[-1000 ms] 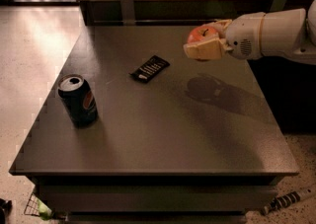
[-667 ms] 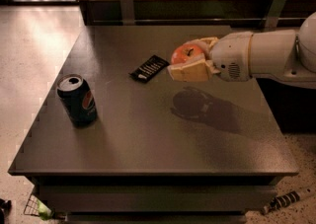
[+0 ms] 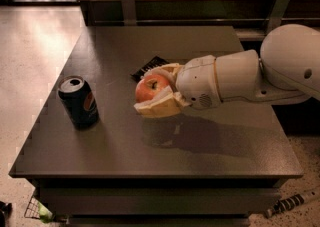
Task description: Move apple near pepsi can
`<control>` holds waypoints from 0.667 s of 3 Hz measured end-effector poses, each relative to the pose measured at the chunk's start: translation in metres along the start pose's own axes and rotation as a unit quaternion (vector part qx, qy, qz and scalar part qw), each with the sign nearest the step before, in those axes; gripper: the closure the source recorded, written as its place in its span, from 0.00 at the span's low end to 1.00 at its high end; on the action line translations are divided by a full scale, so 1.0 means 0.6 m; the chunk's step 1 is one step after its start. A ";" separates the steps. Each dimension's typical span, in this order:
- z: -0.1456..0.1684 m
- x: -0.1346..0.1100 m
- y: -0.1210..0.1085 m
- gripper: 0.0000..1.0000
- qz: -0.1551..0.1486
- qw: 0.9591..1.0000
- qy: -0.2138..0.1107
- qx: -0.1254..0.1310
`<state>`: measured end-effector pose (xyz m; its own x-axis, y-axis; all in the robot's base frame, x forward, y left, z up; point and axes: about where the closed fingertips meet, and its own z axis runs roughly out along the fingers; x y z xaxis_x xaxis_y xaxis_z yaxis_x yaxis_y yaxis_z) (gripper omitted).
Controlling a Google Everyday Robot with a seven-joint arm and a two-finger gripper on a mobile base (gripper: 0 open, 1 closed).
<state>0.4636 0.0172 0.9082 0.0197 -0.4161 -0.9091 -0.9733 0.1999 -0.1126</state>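
One gripper [image 3: 151, 91] closed around apple [image 3: 153, 88] above table [image 3: 210, 156] | pepsi can [image 3: 78, 102] well apart | black packet [image 3: 145, 66] just behind gripper

I count 1 apple [image 3: 151, 89], 1 pepsi can [image 3: 78, 102], 1 flat black packet [image 3: 148, 66] and 1 grey table [image 3: 100, 146]. I see 1 gripper [image 3: 156, 91], over the middle of the table, its 2 fingers [image 3: 156, 108] clasped around the apple.

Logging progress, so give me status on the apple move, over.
Hand shut on apple, raised over mid-table. Pepsi can upright to the left, apart from apple. Black packet behind hand, not between them.
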 end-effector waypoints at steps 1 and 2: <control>0.045 0.008 0.006 1.00 -0.009 0.999 -0.016 -0.048; 0.097 0.035 0.005 1.00 0.013 0.994 -0.040 -0.099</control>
<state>0.4745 0.0608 0.8652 0.0040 -0.3404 -0.9403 -0.9995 0.0289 -0.0147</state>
